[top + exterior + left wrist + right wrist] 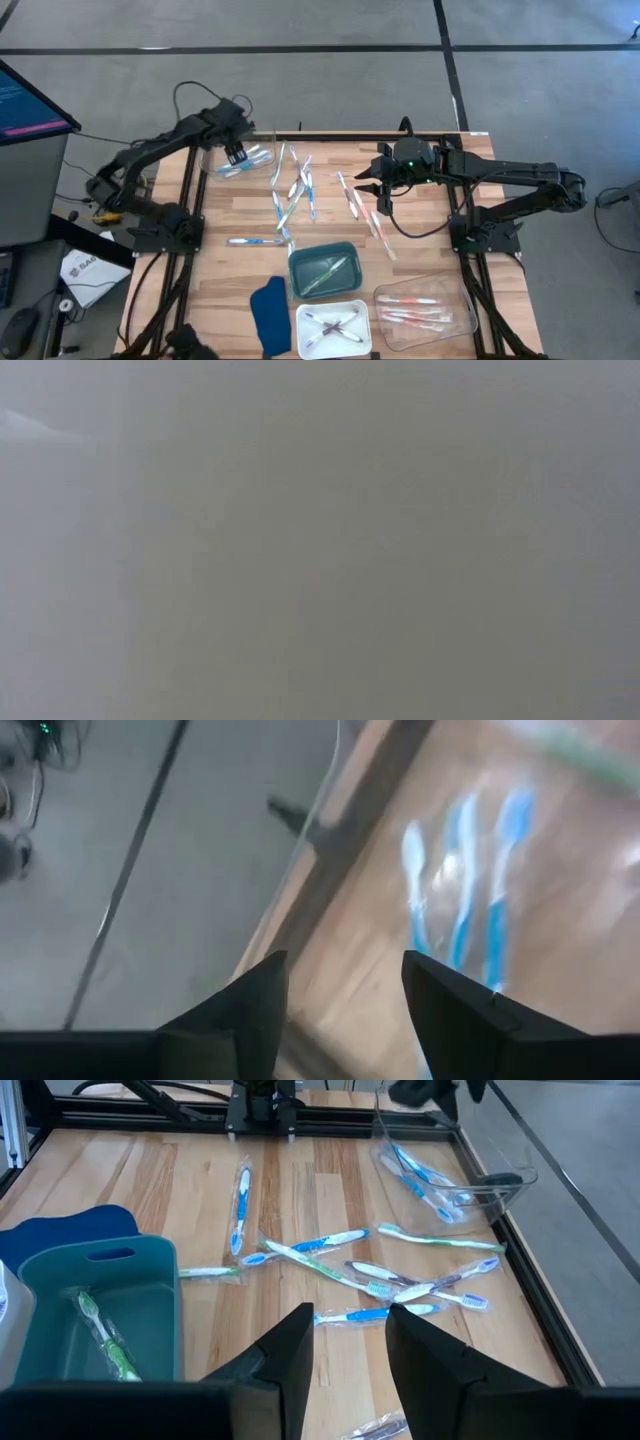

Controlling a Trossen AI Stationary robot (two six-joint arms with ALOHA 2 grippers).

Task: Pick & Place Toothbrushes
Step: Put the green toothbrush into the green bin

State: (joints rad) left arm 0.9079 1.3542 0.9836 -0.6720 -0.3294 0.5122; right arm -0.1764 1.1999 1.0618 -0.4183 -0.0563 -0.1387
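Observation:
Several toothbrushes lie loose in the middle of the table, seen too in the right wrist view as a pile of toothbrushes. My left gripper hovers open and empty over a clear tray at the far left, where blue toothbrushes lie. My right gripper is open over the table's middle right, its fingers pointing left at the pile, with a blue toothbrush just beyond the fingertips. Pink toothbrushes lie below it. The low view shows only grey.
Along the near edge stand a teal tray holding a green toothbrush, a white tray with purple-grey ones, and a clear tray with pink ones. A dark blue cloth-like piece lies beside them. A single blue toothbrush lies apart.

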